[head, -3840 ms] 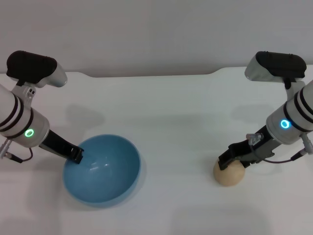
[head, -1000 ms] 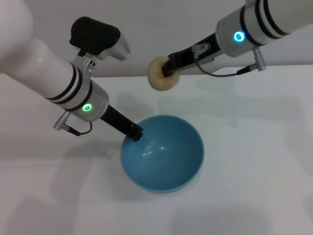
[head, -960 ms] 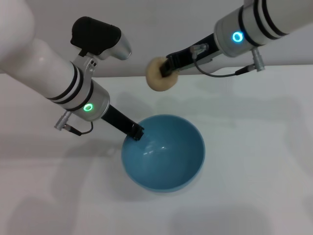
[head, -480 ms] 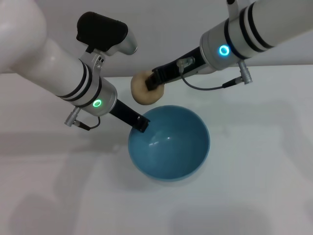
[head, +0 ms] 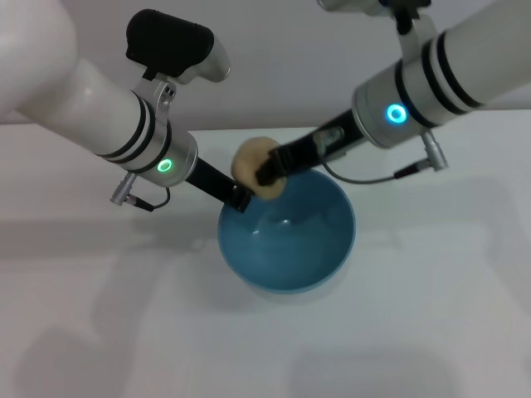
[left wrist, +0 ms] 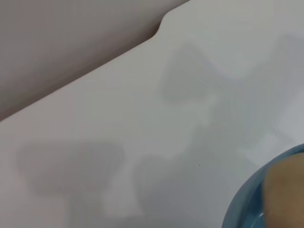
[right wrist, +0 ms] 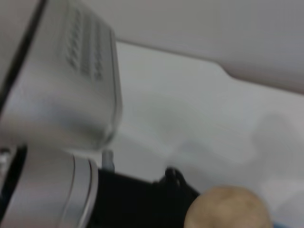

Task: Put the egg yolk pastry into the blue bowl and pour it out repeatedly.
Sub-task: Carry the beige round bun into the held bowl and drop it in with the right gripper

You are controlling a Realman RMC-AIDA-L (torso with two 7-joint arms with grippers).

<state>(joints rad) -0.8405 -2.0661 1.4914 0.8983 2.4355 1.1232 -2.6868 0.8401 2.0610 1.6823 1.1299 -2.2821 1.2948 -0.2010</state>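
Head view: right gripper (head: 267, 176) clamps egg yolk pastry (head: 254, 167) over blue bowl (head: 332, 249) rim.

Right gripper (head: 267, 176) fingertips are hidden behind the egg yolk pastry (head: 253, 166). Blue bowl (left wrist: 247, 199) is cut off at frame edge; its rim appears blurred.

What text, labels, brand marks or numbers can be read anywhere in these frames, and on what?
None: no readable text in any view.
The blue bowl, egg yolk pastry and table are plain.
The arms bear only glowing rings, green on the left, blue on the right; these are lights, not characters.
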